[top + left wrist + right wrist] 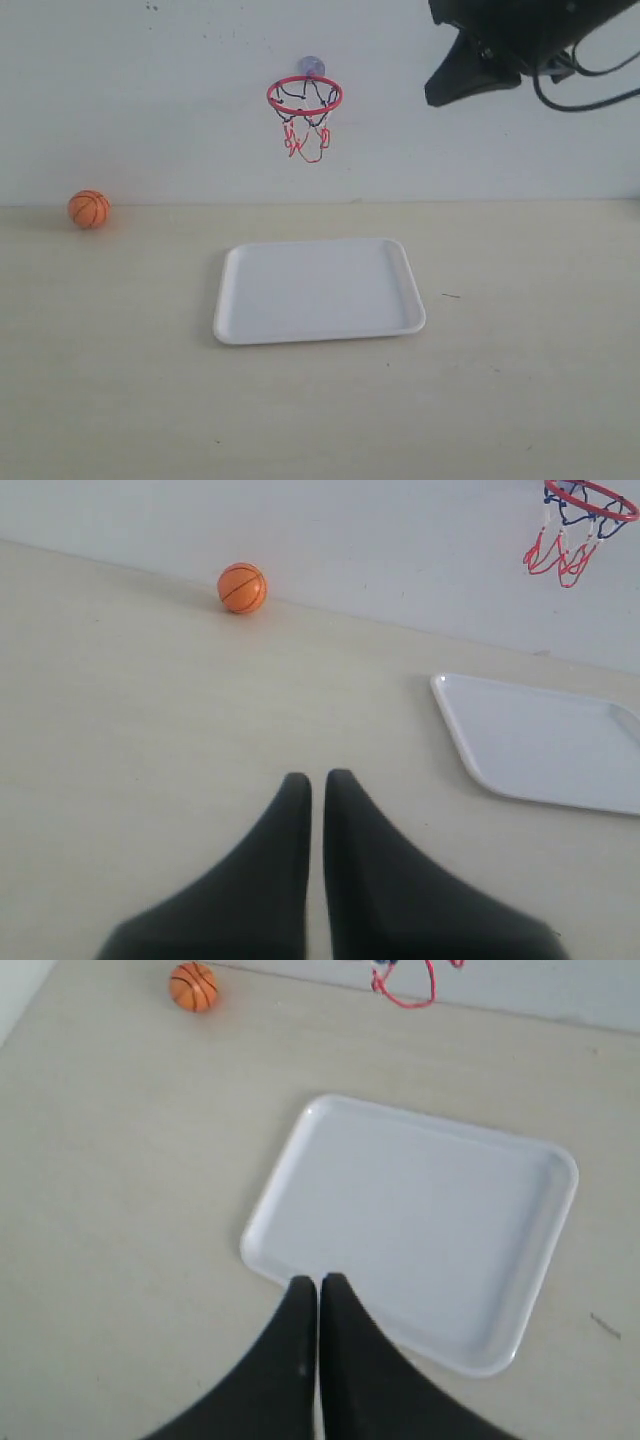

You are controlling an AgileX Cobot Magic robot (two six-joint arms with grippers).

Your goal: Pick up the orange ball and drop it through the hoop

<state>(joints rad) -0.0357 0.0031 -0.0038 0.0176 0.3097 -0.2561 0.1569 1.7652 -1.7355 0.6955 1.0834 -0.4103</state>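
Left gripper (317, 778): the two black fingers are sitting pressed together, only a hairline slit between them, gripping nothing. It's hovering over bare table (120, 380), tips pointing roughly toward the back wall (150, 100), well short of it.

Right gripper (318, 1282): fingers likewise lying together, gripping nothing. The tips are hanging over the edge of the white tray (318, 290), near one of its rounded corners. In the exterior view the right arm (500, 40) is showing only as a black mass in the upper right, high above the table, with cables (590, 85) looping off it.

The tray is lying flat mid-table, low rim running all round. A small dark mark (451, 296) is sitting on the table just right of it.

The orange ball (88, 209) is resting on the table at the far left, right where the table meets the wall, black seams facing the camera. It's sitting well apart from the tray and from both grippers.

The hoop (304, 95) is hanging on the wall above the tray's far edge. The red ring is sticking out about level, the dark-and-red net (306, 135) is dangling under it, and the suction cup (310, 66) is sticking to the wall just above the ring. The ball is lying well to the left of the hoop and below it.
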